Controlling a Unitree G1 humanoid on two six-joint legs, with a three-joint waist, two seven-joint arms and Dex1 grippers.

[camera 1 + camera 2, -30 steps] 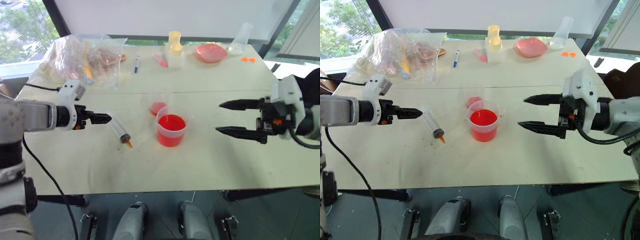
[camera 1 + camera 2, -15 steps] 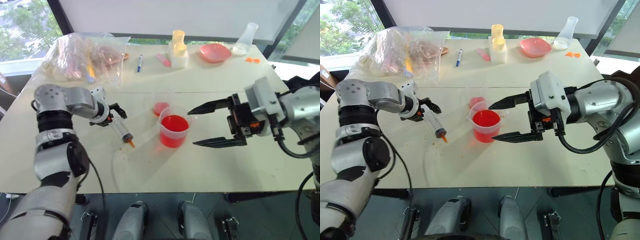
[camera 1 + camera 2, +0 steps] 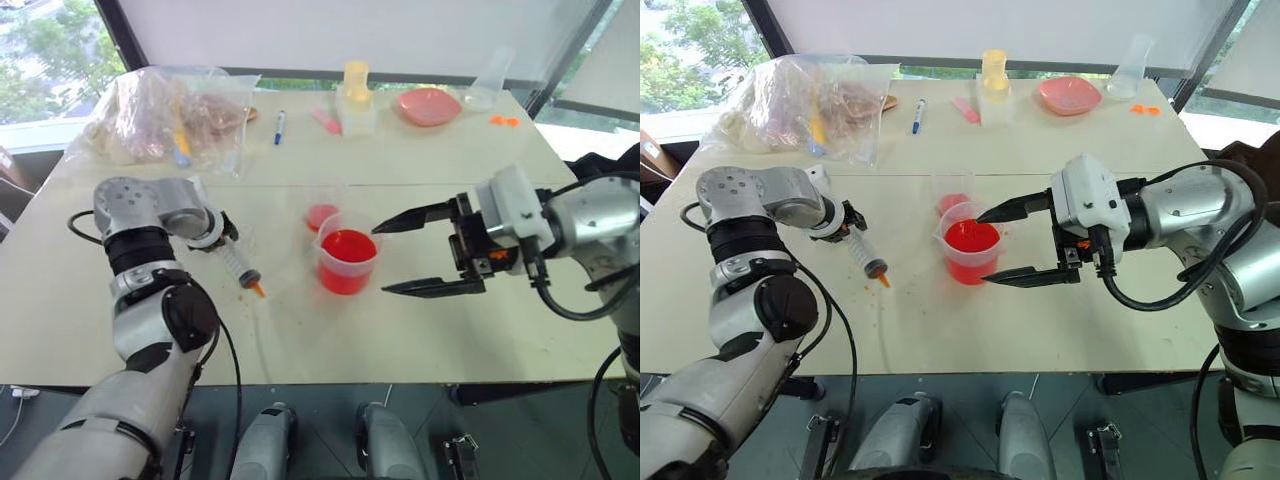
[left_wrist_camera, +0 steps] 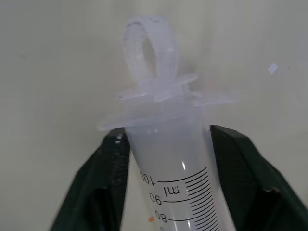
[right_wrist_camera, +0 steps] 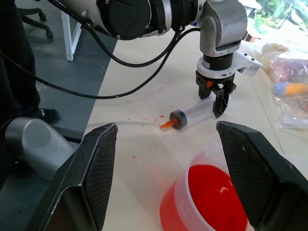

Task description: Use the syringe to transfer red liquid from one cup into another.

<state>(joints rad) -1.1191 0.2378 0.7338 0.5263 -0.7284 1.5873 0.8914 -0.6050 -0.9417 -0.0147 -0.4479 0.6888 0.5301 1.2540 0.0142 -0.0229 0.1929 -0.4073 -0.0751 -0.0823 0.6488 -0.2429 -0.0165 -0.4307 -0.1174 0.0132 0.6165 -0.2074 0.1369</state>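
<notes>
Main risk: the left hand [image 3: 847, 222] is closing on the syringe [image 3: 864, 252] right at the flange end of the barrel, far from the orange tip, so on lift the long barrel may swing or pivot between the fingers [image 4: 103, 178] and slip, since clear plastic looks slick. The syringe lies flat on the worktop [image 3: 1060, 310], tip pointing toward the robot's side and slightly toward the spouted cup [image 3: 968, 243]; red droplets already spot the worktop near the tip, so more drip seems likely if it is tilted carelessly. Second risk: the right hand [image 3: 1005, 245] hangs spread wide just beside the spouted cup, both fingers higher than its rim, apparently not touching; a careless closing move could knock the cup and spill the red liquid [image 3: 970, 237], which fills it fairly high. The smaller cup [image 3: 953, 200] sits touching or just behind the spouted one, with a little red inside, so a shove on one likely moves both. Left hand: about half open, still closing around the barrel just under the flange. Right hand: holds nothing.
</notes>
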